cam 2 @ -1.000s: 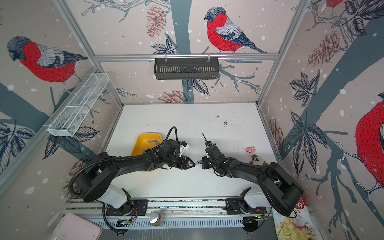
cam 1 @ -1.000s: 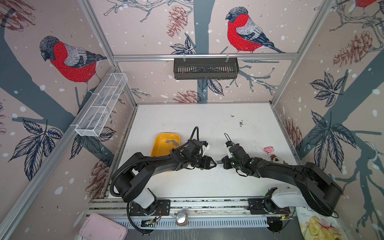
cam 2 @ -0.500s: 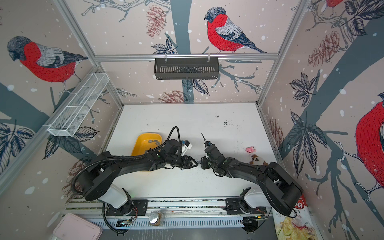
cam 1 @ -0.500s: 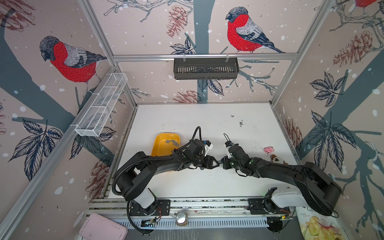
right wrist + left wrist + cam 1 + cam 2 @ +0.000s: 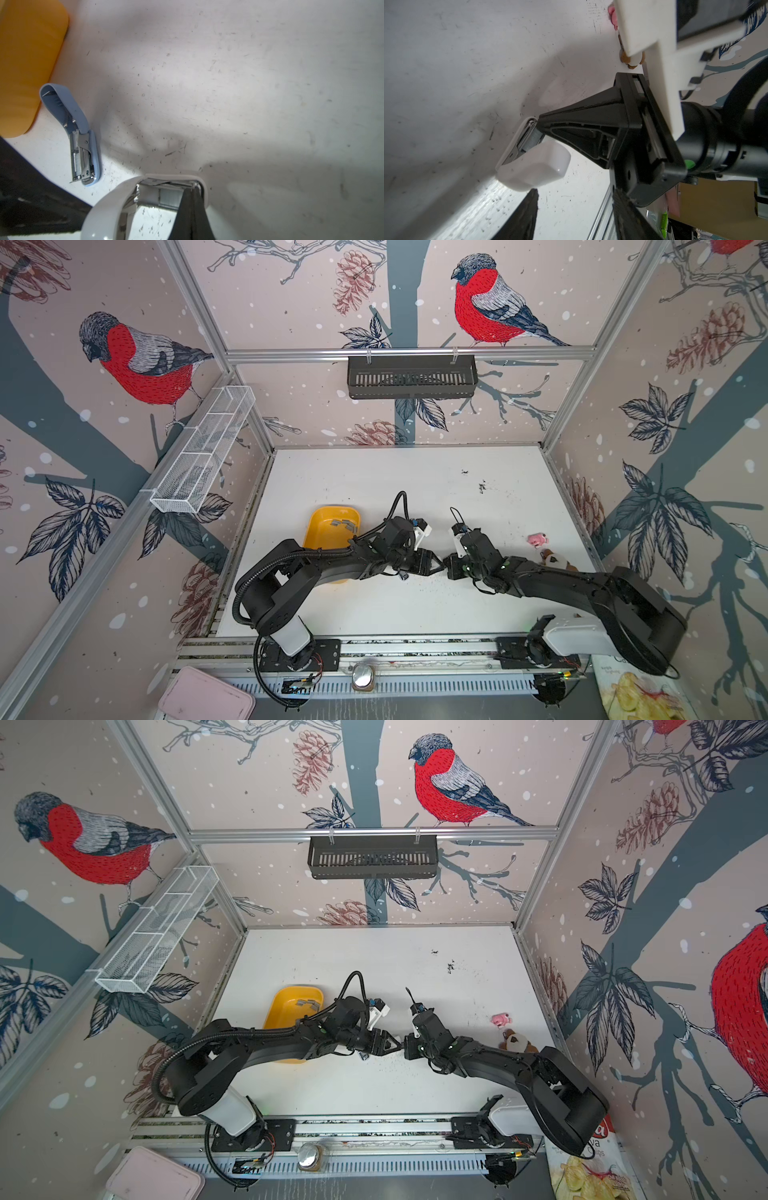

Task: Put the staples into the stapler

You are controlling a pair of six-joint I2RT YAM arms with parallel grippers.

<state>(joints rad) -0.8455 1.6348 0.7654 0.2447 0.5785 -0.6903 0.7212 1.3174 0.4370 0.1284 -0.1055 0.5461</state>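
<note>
The left gripper [image 5: 435, 565] has edged toward the right gripper [image 5: 540, 123]. Its jaws are partly apart, with one fingertip [image 5: 527, 212] against the raised lid of the small white plastic stapler [image 5: 533, 166]. The right is pinched shut, its tips in the open magazine against a ridged silver-grey strip of staples [image 5: 168, 196].

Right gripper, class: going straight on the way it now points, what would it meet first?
The white stapler: the right gripper, shut, has its tips at the open channel, beside the staples; contact is unclear.
</note>
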